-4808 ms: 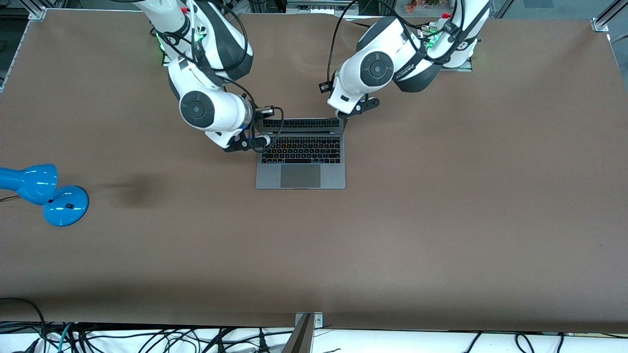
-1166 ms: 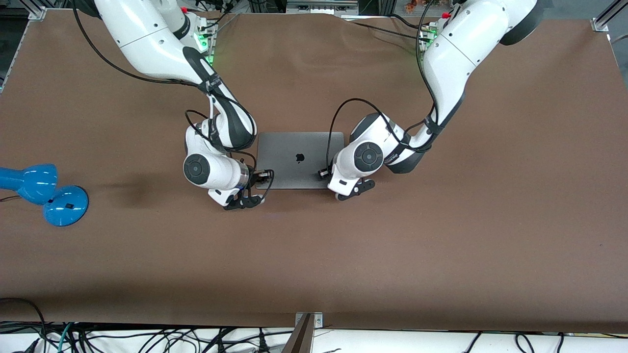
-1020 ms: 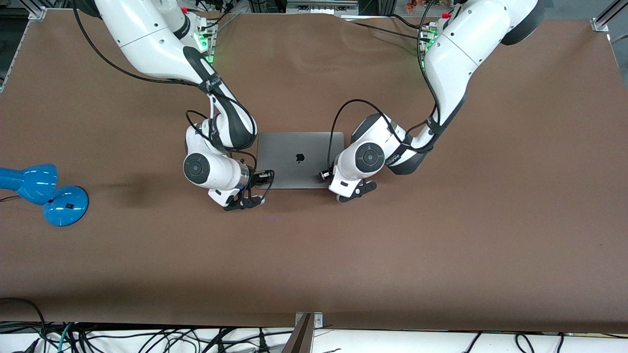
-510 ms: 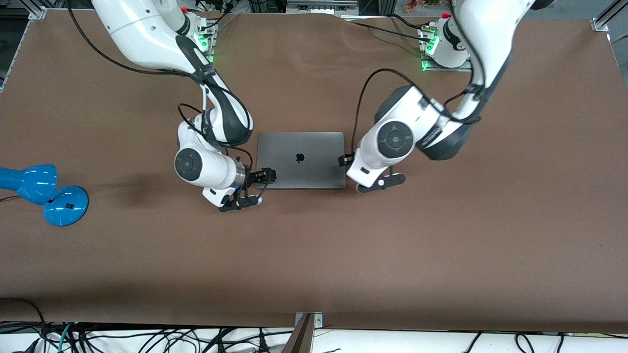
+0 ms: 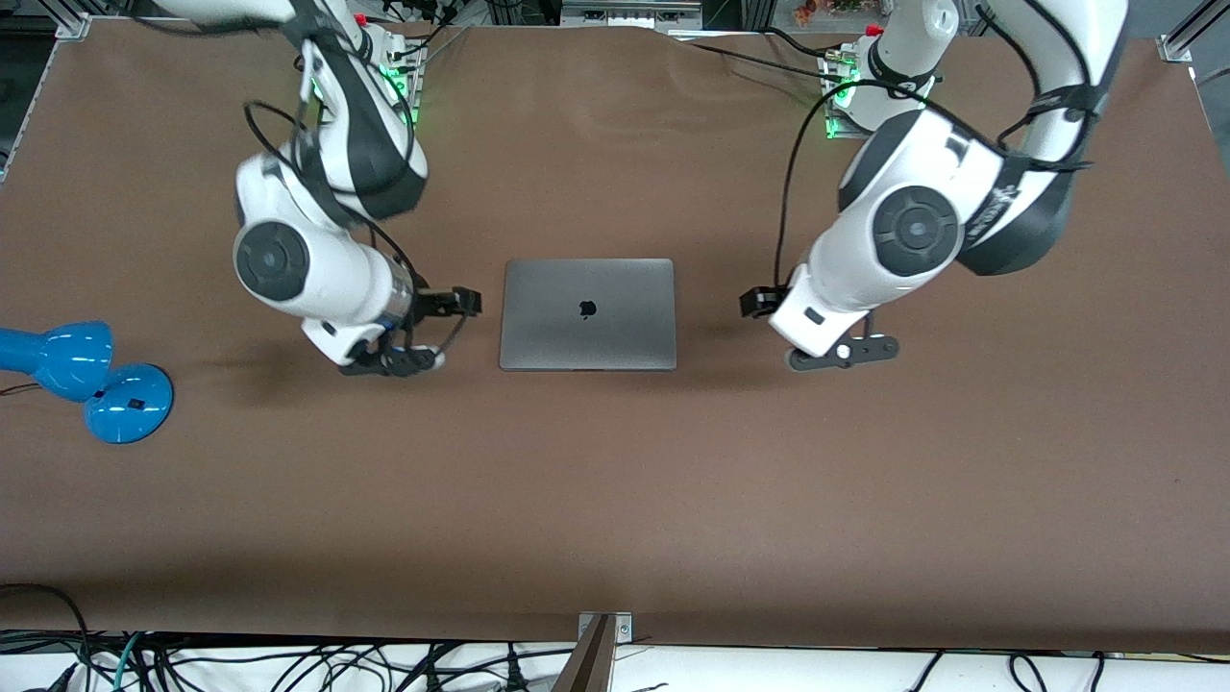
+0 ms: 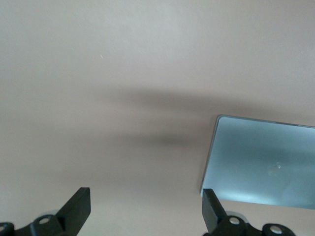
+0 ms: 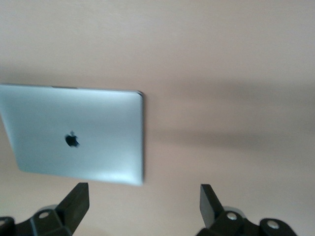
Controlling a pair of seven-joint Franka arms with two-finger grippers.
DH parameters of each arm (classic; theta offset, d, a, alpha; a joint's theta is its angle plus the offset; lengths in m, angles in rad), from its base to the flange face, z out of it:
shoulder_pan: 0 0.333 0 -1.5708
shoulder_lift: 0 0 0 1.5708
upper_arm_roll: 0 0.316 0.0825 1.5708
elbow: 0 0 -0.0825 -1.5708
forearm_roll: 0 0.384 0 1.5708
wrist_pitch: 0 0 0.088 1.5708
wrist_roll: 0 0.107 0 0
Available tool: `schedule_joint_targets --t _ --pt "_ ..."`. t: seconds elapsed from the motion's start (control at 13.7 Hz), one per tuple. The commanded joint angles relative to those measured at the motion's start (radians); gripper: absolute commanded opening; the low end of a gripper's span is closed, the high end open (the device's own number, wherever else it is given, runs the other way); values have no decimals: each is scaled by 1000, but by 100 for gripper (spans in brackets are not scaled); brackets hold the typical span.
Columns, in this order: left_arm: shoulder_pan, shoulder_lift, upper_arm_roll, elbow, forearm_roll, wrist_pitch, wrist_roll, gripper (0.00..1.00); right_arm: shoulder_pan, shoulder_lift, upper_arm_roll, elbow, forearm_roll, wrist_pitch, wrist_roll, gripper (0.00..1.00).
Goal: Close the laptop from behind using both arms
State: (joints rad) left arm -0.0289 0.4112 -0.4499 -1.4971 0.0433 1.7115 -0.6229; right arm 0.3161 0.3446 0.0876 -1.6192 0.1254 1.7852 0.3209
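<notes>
The space-grey laptop (image 5: 587, 313) lies shut and flat in the middle of the brown table (image 5: 615, 500), apple logo up. My right gripper (image 5: 389, 362) hangs open and empty over bare table beside the laptop, toward the right arm's end. My left gripper (image 5: 843, 353) hangs open and empty over bare table beside the laptop, toward the left arm's end. Neither touches the laptop. The right wrist view shows the whole lid (image 7: 74, 135) off to one side of the open right gripper (image 7: 142, 204). The left wrist view shows a lid corner (image 6: 266, 167) beside the open left gripper (image 6: 146, 211).
A blue desk lamp (image 5: 86, 370) stands at the table's edge toward the right arm's end. Both arm bases (image 5: 870, 96) stand along the table edge farthest from the front camera. Cables hang along the edge nearest that camera.
The laptop lid went from open to shut flat. In the last second both grippers rose off the lid's corners and swung outward, away from the laptop toward their own ends of the table.
</notes>
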Motion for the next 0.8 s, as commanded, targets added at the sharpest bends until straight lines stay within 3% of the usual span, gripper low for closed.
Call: schedule_joint_targets --t 0.0,0.22,0.44,0.73 --pt "23 -81 26 -31 26 -32 95 100 -5 -84 15 71 -84 -181 96 100" --pt "-22 -165 146 -38 24 -90 237 100 -18 -146 12 157 -96 -337 101 100" --pt "-72 -247 284 -38 9 -125 357 100 -61 -228 6 171 -84 -360 81 100" --pt "-88 -345 401 -55 -46 -131 492 100 -66 -268 -20 170 -98 -369 84 100"
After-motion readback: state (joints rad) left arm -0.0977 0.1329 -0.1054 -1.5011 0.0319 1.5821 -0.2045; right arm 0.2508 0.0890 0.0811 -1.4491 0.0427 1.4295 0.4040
